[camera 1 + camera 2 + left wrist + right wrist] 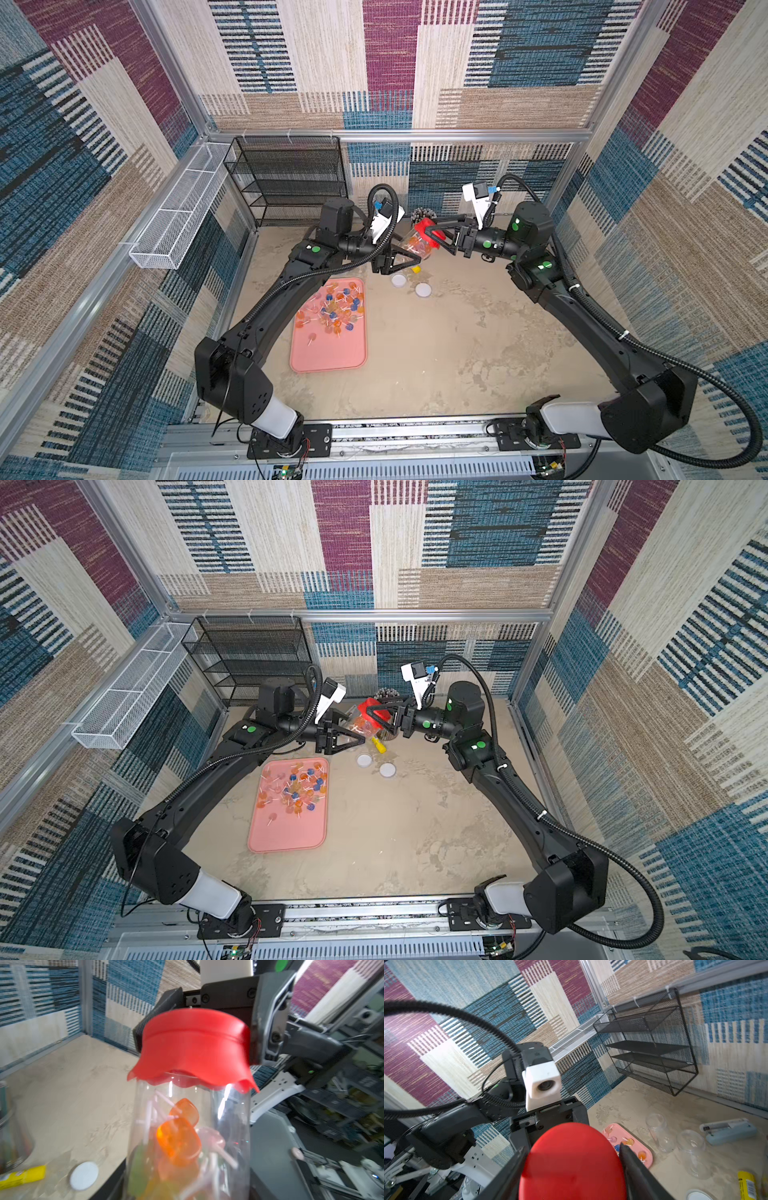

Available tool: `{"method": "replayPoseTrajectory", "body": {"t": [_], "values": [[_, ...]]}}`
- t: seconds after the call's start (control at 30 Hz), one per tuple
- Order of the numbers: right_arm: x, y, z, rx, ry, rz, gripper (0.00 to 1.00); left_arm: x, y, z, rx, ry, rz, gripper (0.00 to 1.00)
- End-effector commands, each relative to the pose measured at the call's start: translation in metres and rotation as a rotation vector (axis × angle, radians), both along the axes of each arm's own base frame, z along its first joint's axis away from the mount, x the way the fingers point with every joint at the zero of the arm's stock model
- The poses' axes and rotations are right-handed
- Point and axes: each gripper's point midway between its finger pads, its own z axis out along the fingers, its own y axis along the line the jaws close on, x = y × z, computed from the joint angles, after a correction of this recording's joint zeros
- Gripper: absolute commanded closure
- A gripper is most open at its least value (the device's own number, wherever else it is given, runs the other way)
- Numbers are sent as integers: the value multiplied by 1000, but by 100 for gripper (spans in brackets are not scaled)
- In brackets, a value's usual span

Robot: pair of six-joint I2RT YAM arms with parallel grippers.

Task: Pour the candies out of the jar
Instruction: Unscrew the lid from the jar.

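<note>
At the left, many candies (pixel 336 309) are spread on the pink tray (pixel 328 357). Past it, the jar (pixel 415 246) is held raised and tilted by the left gripper (pixel 409 255), closed on its clear body, presumably to steady it; further candies are seen inside. Its mouth is capped by the red lid (pixel 193 1043), straddled by the right gripper (pixel 434 232), probably for pulling it off; those jaws most likely press on it.

Tabletop (pixel 478 353) right of pink tray (pixel 328 357) open. Far centre crowded: jar (pixel 415 245) aloft, white lids (pixel 399 280) below, mesh rack (pixel 291 183) behind-left.
</note>
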Motion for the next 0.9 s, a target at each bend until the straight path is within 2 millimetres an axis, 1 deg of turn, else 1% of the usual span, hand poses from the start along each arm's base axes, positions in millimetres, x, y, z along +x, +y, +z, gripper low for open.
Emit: {"method": "replayPoseTrajectory", "body": {"t": [0.0,0.13,0.2,0.23,0.3,0.33,0.37,0.4,0.47,0.5,0.6,0.7,0.77,0.87], "values": [[-26,4,-3,-31,-40,138,57,-23,0,30,-104,-19,-160,100],[-23,6,-5,-28,-20,137,55,-17,1,23,-67,-53,-90,100],[-19,5,-3,-22,-15,119,50,-14,2,20,-49,-61,-64,100],[-17,5,-1,-19,-7,105,45,-12,2,18,-40,-59,-54,100],[-8,2,3,-15,18,57,26,-9,3,13,-21,-62,-24,100],[-1,0,5,-17,35,16,19,-5,3,11,-8,-66,-2,100],[6,-3,6,-21,60,-34,15,-2,4,8,7,-70,27,100],[17,-7,6,-28,89,-101,14,1,4,4,24,-78,53,100],[40,-21,-1,-40,178,-267,12,12,7,-3,63,-109,136,100],[45,-26,-3,-34,203,-309,12,15,9,-5,77,-121,164,100],[50,-28,-6,2,255,-347,12,26,13,-11,117,-154,251,100],[54,-26,-11,20,292,-393,12,36,17,-20,173,-174,329,100],[56,-19,-16,13,300,-419,12,40,18,-25,206,-188,365,100],[57,-6,-27,3,337,-400,12,43,18,-29,234,-211,394,100]]}}
